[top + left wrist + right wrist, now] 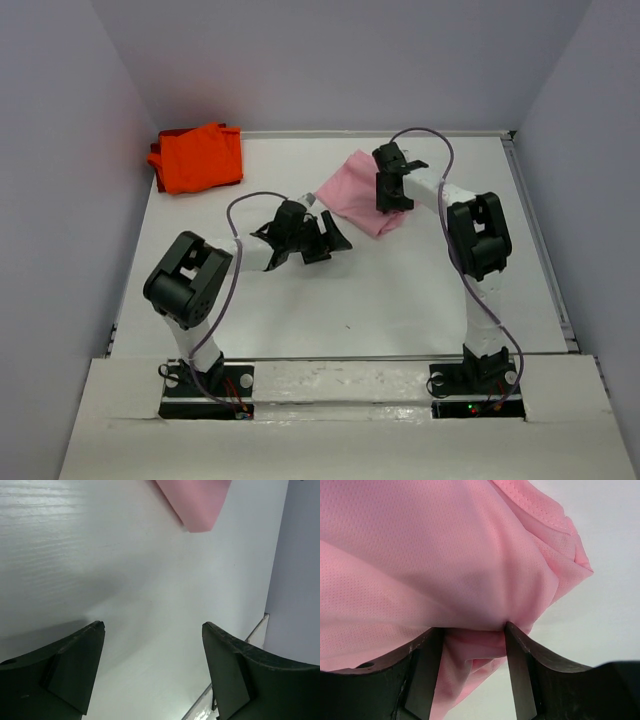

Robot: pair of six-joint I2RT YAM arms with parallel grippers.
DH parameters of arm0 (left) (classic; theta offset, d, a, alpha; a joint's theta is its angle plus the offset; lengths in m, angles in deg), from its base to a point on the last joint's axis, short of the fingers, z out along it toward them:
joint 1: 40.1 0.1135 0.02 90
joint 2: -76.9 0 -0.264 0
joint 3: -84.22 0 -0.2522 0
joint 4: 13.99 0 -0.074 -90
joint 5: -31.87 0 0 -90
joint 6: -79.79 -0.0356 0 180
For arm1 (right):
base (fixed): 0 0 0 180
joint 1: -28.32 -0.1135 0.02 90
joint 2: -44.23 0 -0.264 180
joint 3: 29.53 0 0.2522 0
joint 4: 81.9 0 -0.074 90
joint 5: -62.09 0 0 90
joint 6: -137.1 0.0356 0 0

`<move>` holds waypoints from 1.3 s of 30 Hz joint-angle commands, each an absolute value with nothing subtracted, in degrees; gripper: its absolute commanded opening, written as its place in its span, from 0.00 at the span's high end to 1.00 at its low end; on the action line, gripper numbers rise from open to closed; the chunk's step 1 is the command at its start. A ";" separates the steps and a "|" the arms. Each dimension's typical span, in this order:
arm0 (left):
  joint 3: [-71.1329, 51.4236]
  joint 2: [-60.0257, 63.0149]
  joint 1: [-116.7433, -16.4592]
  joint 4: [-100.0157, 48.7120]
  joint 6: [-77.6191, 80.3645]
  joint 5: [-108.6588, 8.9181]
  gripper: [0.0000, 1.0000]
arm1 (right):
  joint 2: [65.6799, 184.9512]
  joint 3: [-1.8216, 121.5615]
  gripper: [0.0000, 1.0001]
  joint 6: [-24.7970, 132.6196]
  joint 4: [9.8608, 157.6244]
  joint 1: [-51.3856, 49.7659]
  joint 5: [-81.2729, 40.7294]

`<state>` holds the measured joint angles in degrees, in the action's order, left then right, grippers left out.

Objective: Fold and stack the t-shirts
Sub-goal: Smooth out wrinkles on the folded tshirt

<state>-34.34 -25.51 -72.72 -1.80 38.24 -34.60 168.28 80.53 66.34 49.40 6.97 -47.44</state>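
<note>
Right pincer (472,640) clamping pink t-shirt (445,555), orange t-shirt (200,158) folded

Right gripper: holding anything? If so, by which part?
The right gripper pinches the pink t-shirt by a bunched fold of cloth near its edge. The left gripper is open and holds nothing.

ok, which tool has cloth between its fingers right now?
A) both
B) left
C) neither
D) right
D: in the right wrist view a fold of the pink shirt is bunched between the fingers of the right tool, while the left tool stands open over the bare table.
</note>
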 commanded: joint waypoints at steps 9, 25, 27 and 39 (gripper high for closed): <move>-4.35 -7.39 -60.69 -32.49 24.61 -34.41 0.12 | 162.10 94.88 0.40 61.42 41.10 7.40 -40.50; -19.61 -0.80 -56.27 -21.44 13.52 -47.32 0.11 | 183.70 108.68 0.39 66.60 46.98 7.40 -17.03; -20.94 -0.71 -56.45 -20.64 15.10 -45.39 0.11 | 187.41 113.24 0.39 67.75 46.29 7.40 -12.46; -19.45 -3.34 -56.63 -23.10 13.96 -47.41 0.11 | 177.84 88.50 0.40 67.23 49.53 6.26 -10.68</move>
